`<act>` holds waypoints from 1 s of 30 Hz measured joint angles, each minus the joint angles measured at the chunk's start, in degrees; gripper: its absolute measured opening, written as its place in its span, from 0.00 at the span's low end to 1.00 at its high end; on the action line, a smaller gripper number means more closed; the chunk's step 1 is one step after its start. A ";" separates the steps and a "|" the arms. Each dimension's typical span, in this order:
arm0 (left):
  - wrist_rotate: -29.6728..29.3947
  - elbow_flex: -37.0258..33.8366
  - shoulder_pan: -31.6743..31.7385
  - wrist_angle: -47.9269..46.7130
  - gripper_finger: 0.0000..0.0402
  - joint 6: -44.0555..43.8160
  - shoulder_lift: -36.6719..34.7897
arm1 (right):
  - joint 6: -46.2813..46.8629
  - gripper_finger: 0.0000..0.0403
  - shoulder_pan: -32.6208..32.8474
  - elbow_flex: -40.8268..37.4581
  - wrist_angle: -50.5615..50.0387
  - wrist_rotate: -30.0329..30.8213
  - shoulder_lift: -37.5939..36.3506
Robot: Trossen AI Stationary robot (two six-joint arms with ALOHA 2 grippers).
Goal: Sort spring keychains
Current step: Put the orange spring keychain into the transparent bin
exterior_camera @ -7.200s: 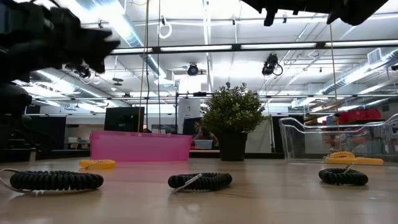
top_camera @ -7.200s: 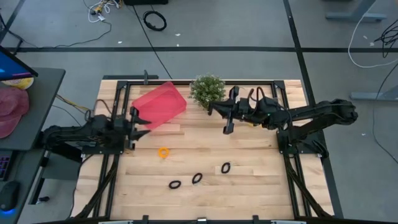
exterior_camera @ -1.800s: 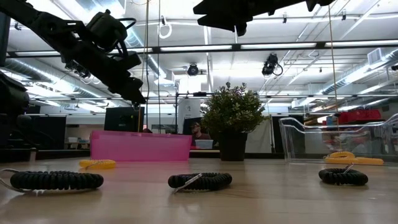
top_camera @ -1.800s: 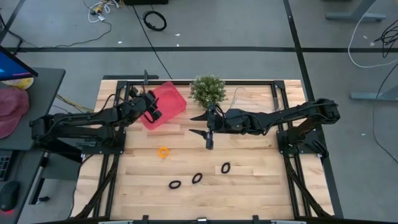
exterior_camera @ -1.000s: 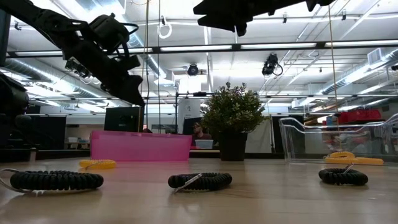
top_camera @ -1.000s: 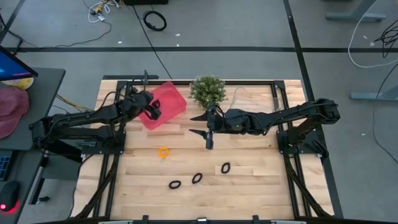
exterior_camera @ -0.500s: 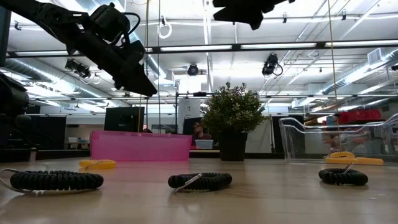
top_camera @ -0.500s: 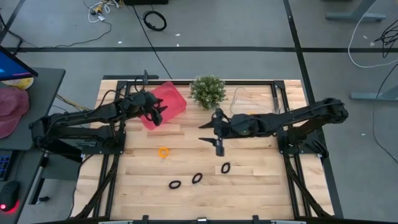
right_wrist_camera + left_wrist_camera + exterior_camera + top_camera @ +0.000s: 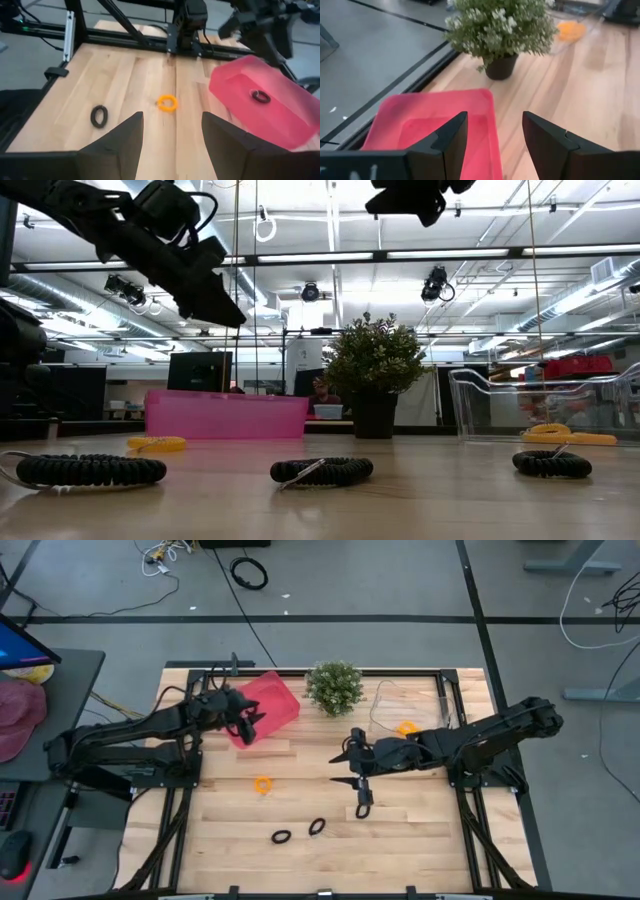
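On the table lie an orange spring keychain (image 9: 263,784) and two black ones (image 9: 316,827) (image 9: 281,836). A third black one (image 9: 552,464) sits below my right arm. Another black keychain (image 9: 258,95) rests on the floor of the pink bin (image 9: 268,706), and an orange one (image 9: 406,728) lies in the clear bin (image 9: 405,705). My left gripper (image 9: 492,135) hangs open above the pink bin's near edge with nothing between its fingers. My right gripper (image 9: 342,768) is open, high over the table's middle, pointing toward the orange keychain on the table.
A green potted plant (image 9: 334,686) stands between the two bins at the far edge. Black frame rails (image 9: 180,810) run along the table's left and right sides. Bare wood stretches along the near edge (image 9: 400,860).
My right gripper has come from beside the plant toward the table's near edge and a little to the right, opening and staying high. My left gripper has edged rightward over the pink bin, still open. No keychain has moved.
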 joint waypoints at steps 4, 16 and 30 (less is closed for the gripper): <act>5.06 0.00 0.02 -5.25 0.48 0.72 -0.85 | 0.08 0.51 -0.24 0.00 -1.97 0.08 -0.03; 21.93 0.00 -4.95 -20.44 0.48 1.43 2.63 | -0.90 0.51 -2.40 0.00 -2.29 0.10 -0.03; 16.43 -0.04 -16.91 -17.03 0.48 2.52 19.38 | -0.77 0.51 -2.55 0.00 -2.66 0.09 -0.03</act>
